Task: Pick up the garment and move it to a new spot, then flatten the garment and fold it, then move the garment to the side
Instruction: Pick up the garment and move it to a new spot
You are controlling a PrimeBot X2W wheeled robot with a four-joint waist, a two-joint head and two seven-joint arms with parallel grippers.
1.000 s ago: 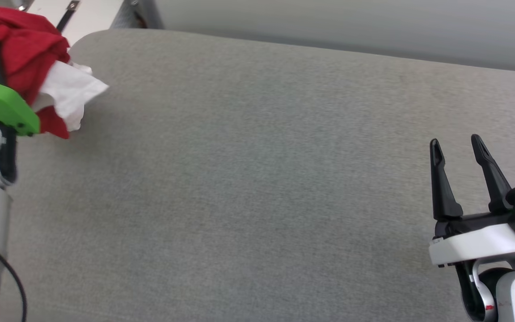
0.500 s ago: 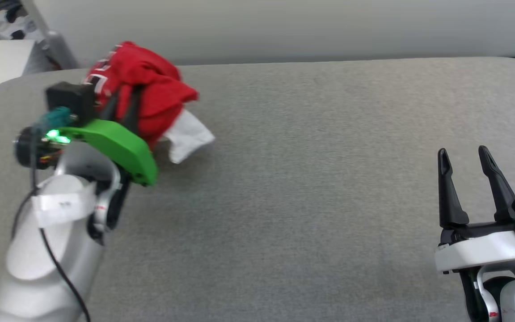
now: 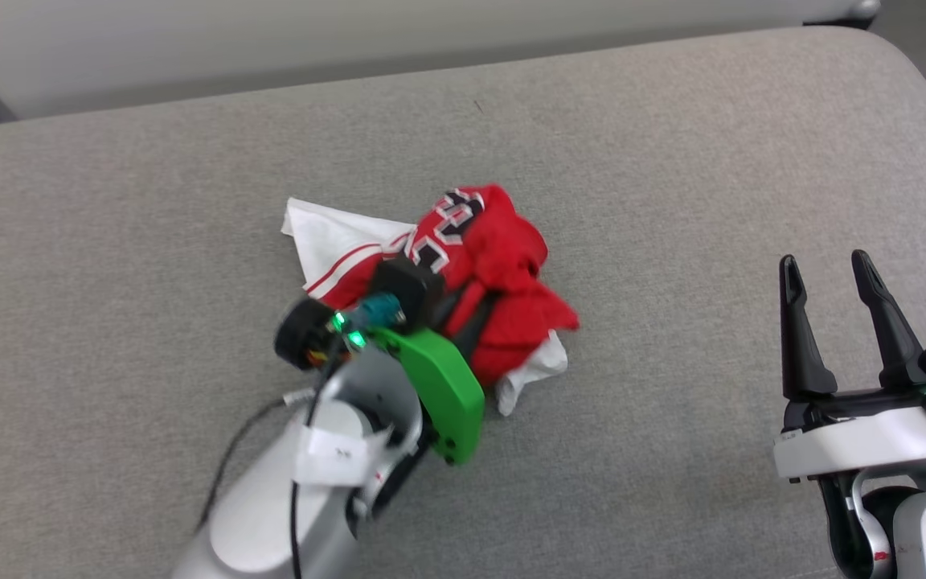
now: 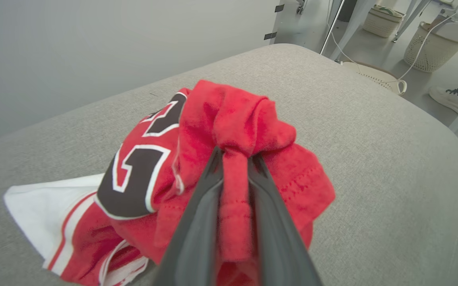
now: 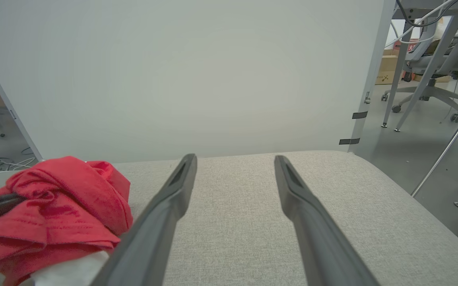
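– Red cloth is bunched in the left end effector [image 4: 235,159]. Its two dark fingers are nipped together on a rolled fold of the garment [image 3: 503,265], as the left wrist view shows plainly.
– And where is it now? A second ago it was up by the far left corner of the grey surface [image 3: 672,145].
– Around the middle, a little toward the left, well clear of every edge. The head has swung too, so part of that shift is the camera. Judged against the surface's edges, though, the bundle has truly travelled inward from the corner.
– Lying or hanging?
– The white sleeve [image 3: 326,233] is spread on the surface toward the far left, and the black lettering [image 3: 451,221] faces up. The red mass is crumpled around the fingers. Whether its full weight is down I cannot tell.
– The right end effector [image 3: 825,261]?
– Fingers spread wide, holding nothing, by the right edge on the near side and well apart from the garment.
– So the first part, carrying it to a new spot, looks nearly done.
– I judge so. Letting go here would leave room on all sides for flattening. Nothing is flat or folded yet, and the tangle round the fingers could snag on release.
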